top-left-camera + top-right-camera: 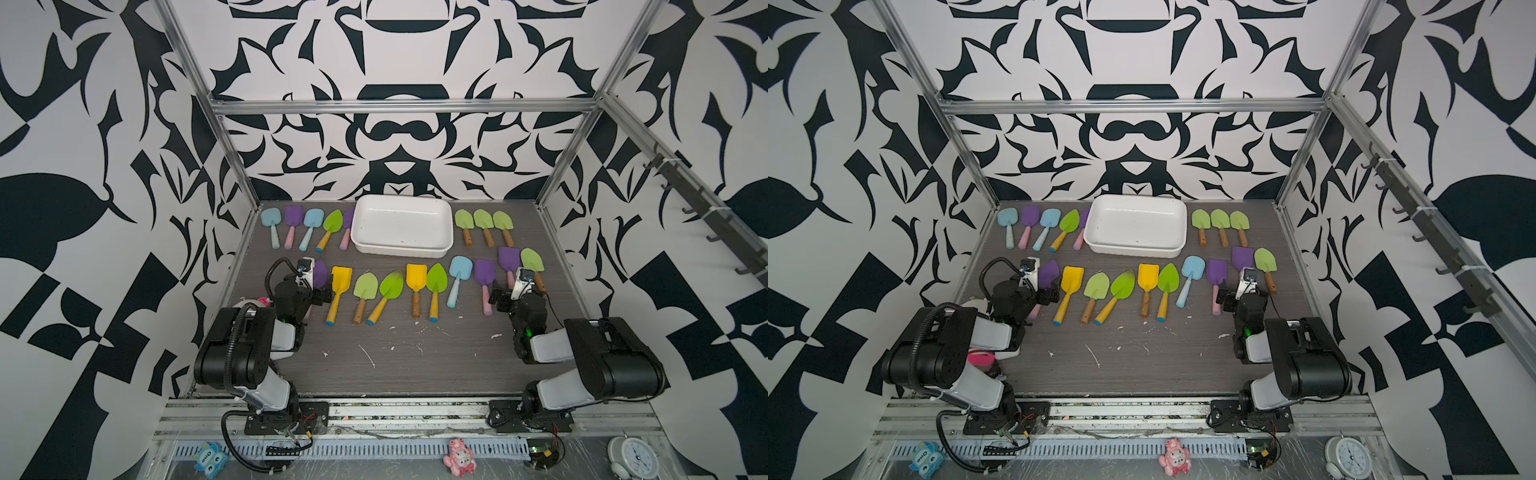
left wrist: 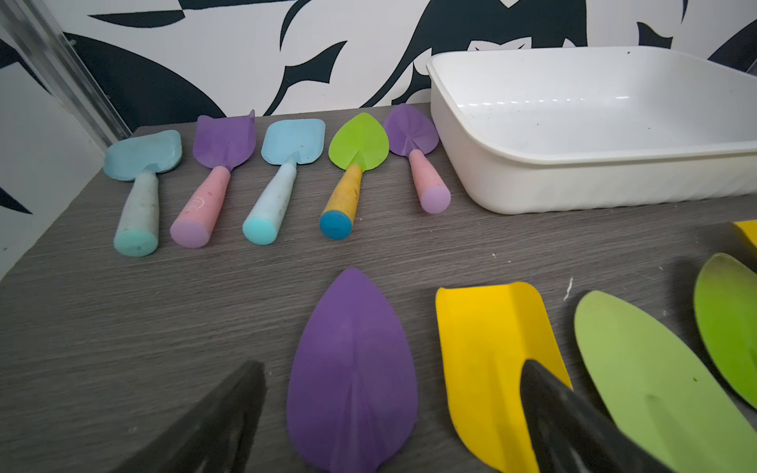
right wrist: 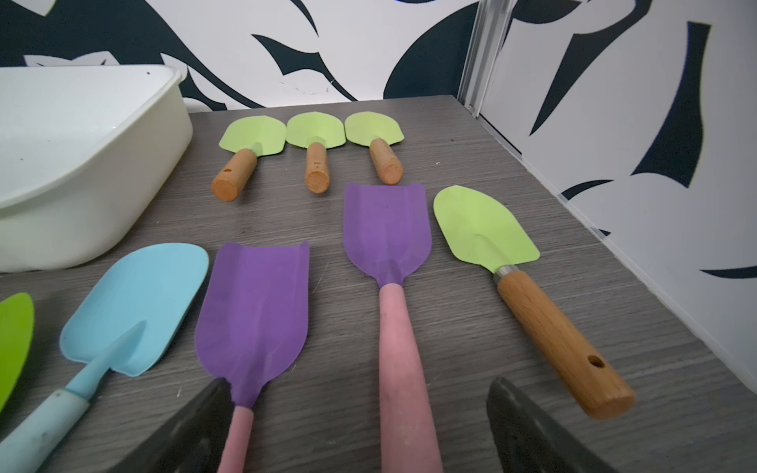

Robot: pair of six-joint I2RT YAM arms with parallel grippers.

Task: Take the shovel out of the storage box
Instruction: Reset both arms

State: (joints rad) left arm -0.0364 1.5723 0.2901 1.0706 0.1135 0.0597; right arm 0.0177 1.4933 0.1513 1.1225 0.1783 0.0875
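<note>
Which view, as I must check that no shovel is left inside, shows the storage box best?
Both top views: the storage box shows whole from above, its entire floor visible. The left wrist view cuts the box off at one end; the right wrist view catches only a corner.

The shallow white rectangular plastic storage box (image 1: 401,250) sits at the rear centre of the grey wood-grain tabletop (image 1: 415,357), close to the back wall. To its left lies a row of five plastic toy shovels (image 1: 311,220), handles towards me, with the nearest one just beside the box. To its right lie three green wooden-handled shovels (image 1: 484,220). In front of the box a row of ten shovels (image 1: 415,276) crosses the table. My left gripper (image 2: 393,368) stands over the purple leaf-shaped shovel (image 2: 352,348) at that row's left end. My right gripper (image 3: 360,385) stands over the pink-handled purple shovel (image 3: 387,229), second from its right end.
</note>
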